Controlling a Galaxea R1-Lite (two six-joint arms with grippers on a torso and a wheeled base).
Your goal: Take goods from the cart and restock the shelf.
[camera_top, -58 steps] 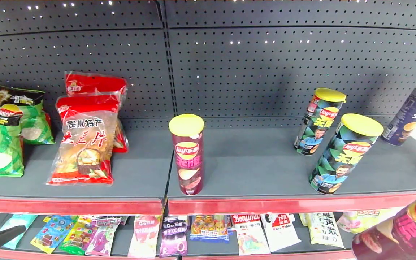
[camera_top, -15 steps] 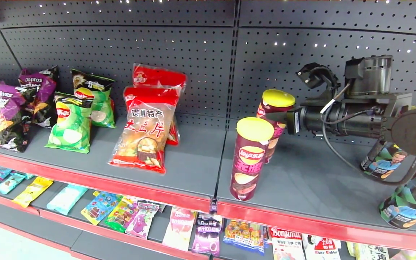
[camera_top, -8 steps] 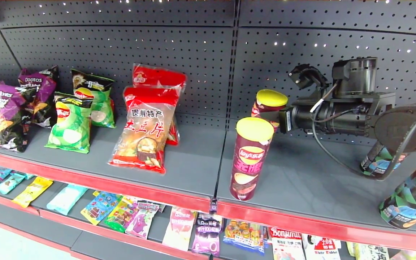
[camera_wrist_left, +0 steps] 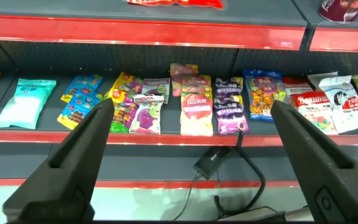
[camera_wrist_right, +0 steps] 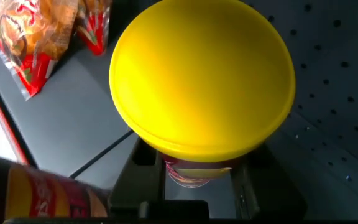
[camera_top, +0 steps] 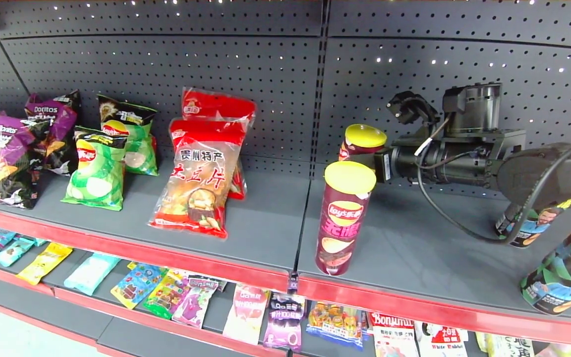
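Observation:
My right gripper (camera_top: 364, 159) is shut on a maroon chip can with a yellow lid (camera_top: 362, 140), holding it upright over the back of the grey shelf (camera_top: 414, 253). It is just behind a second maroon chip can (camera_top: 344, 223) that stands at the shelf's front edge. In the right wrist view the held can's yellow lid (camera_wrist_right: 201, 78) sits above my right gripper (camera_wrist_right: 194, 182), and the front can (camera_wrist_right: 48, 194) shows at the corner. My left gripper (camera_wrist_left: 191, 155) is open and holds nothing, low before the lower shelf of candy packets (camera_wrist_left: 213, 102).
Two green-and-black chip cans (camera_top: 560, 272) (camera_top: 528, 225) stand at the shelf's right, under my right arm. Red potato chip bags (camera_top: 201, 186) and green chip bags (camera_top: 98, 171) fill the left. The shelf floor between the red bags and the maroon cans is bare.
The camera has shifted since the oldest frame. Over the last second my right arm has carried the held can leftward and a little lower, behind the front can.

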